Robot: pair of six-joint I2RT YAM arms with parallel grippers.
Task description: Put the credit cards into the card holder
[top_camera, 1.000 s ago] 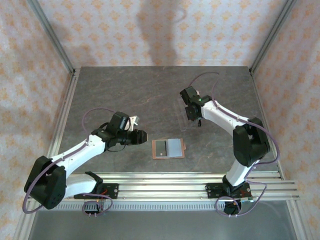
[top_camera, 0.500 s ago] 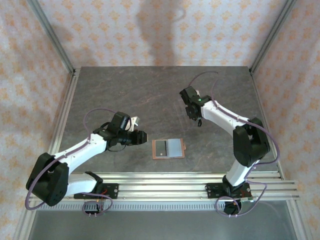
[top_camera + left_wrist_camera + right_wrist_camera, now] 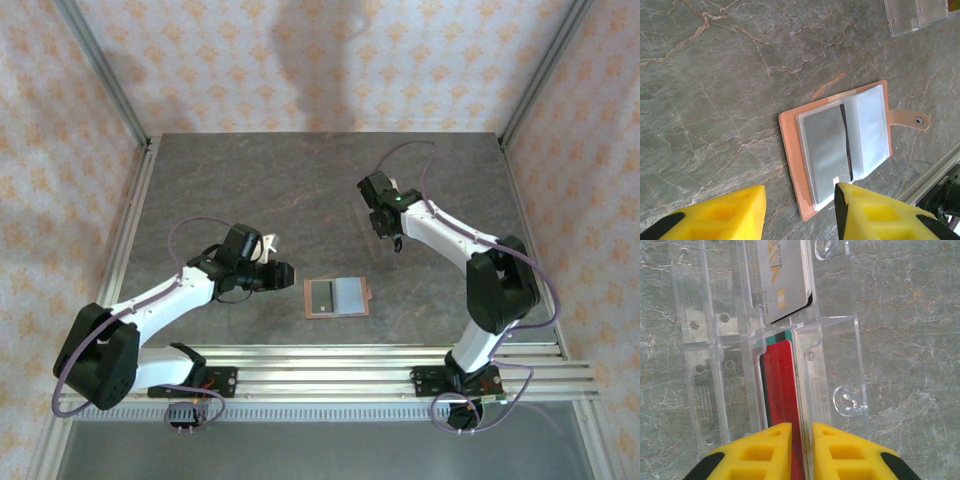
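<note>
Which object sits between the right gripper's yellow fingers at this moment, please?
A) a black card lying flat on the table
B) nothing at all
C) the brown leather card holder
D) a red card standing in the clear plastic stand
D: in the right wrist view the red card, upright in a slot of the clear plastic stand, runs into the narrow gap between the fingers of the right gripper.

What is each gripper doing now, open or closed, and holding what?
Left gripper: open, holding nothing.
Right gripper: partly open around the thin red card standing in the clear plastic stand.
</note>
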